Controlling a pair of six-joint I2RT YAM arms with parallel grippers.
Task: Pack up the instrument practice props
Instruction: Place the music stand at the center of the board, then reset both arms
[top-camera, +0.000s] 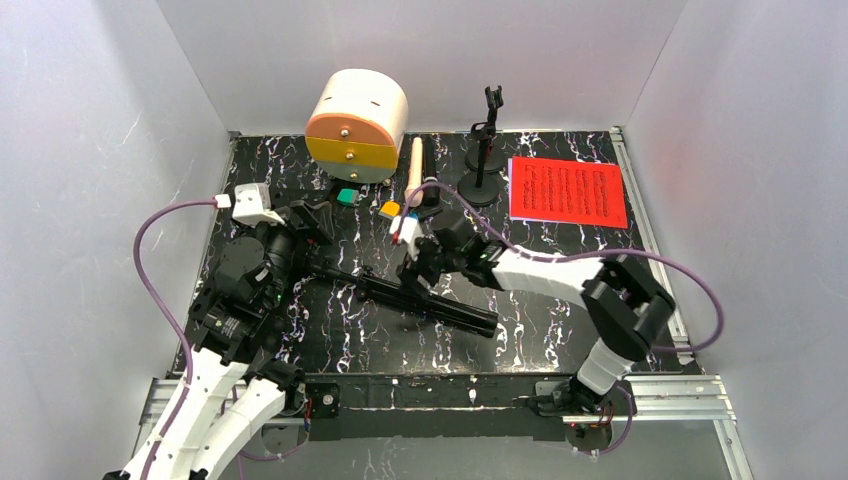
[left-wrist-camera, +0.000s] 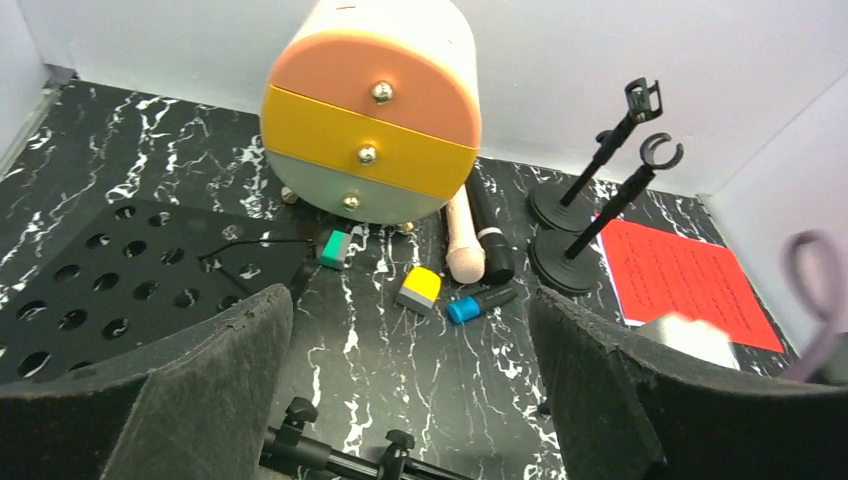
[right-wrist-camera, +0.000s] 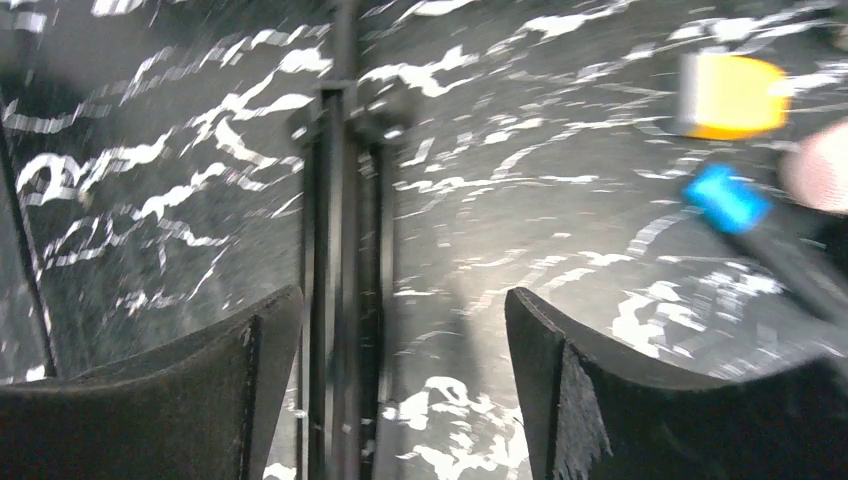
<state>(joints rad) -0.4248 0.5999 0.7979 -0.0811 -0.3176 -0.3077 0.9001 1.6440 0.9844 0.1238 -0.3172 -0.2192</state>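
**Both jaws spread wide around the folded rack**

Top view: the music rack (top-camera: 420, 295) lies flat on the counter (top-camera: 560, 330) between the arms, with the red sheet (top-camera: 568, 192) at far right.
Left wrist: left jaws gape wide and empty. The mic holders (left-wrist-camera: 563, 262) stand just beside the red sheet.
Right wrist: right jaws are apart, with the rack's pole between them, ungripped.

The chest (left-wrist-camera: 370, 120) is standing by the back wall, three drawer fronts facing the camera; the cream mic (left-wrist-camera: 463, 240) and black mic (left-wrist-camera: 488, 235) are lying side by side just right of it; the rear holder (left-wrist-camera: 608, 148) and front holder (left-wrist-camera: 612, 207) are standing upright further right; the red page (left-wrist-camera: 685, 280) is lying flat beyond them; a green block (left-wrist-camera: 334, 248), yellow block (left-wrist-camera: 419, 289) and blue-tipped piece (left-wrist-camera: 480, 303) are lying in front of the chest; the rack (left-wrist-camera: 110, 290) is lying flat to its front-right; the left gripper (left-wrist-camera: 410, 400) is gaping wide before the chest, gripping nothing.
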